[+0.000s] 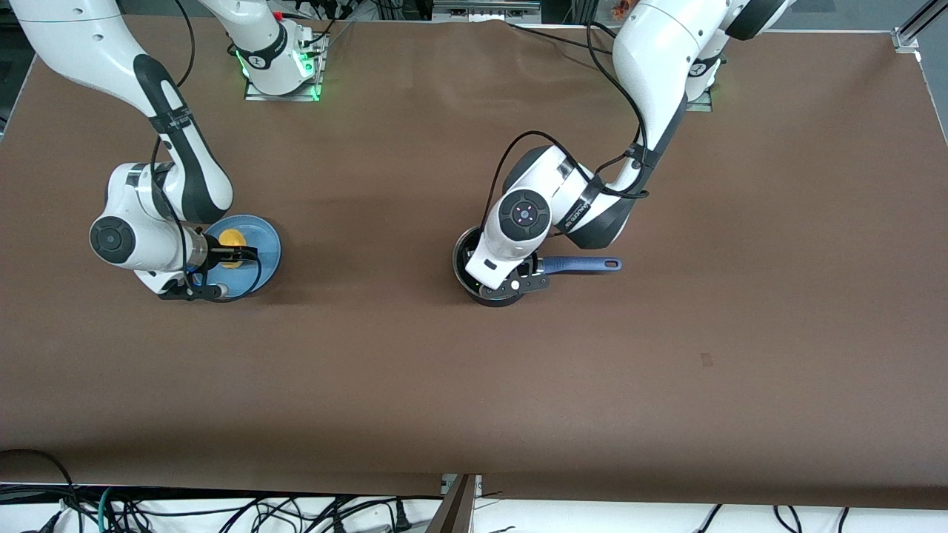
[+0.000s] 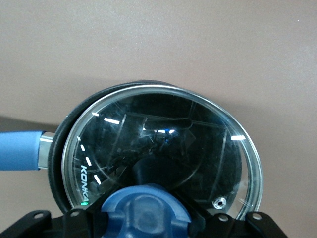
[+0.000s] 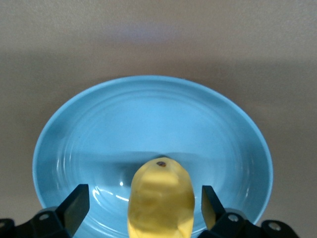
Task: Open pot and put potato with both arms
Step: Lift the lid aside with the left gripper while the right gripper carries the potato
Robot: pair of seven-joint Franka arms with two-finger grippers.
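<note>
Front view puts the small round black saucepan with its long straight blue handle [image 1: 489, 275] near the middle of the brown bench [image 1: 459, 385], the handle's long axis running level toward the left arm's end of the bench, holed end outermost. A clear glass lid with a blue knob [image 2: 163, 148] is on it. The left end effector [image 1: 498, 280] sits directly over that lid; its black fingers [image 2: 74, 218] flank the blue knob [image 2: 143, 210], but I cannot tell whether they have closed on it. To open well, I judge it should grip the knob squarely and lift straight up so the rim clears without dragging the pot.

Well apart, toward the right arm's end, the small oval yellow-orange potato [image 3: 161, 198] lies on a flat round blue plate [image 3: 99, 124], its long axis pointing away from the wrist. The right end effector [image 3: 143, 203] is low over the plate, spread wide, fingers [image 3: 74, 203] on either side with clear gaps; it should close across the short axis
</note>
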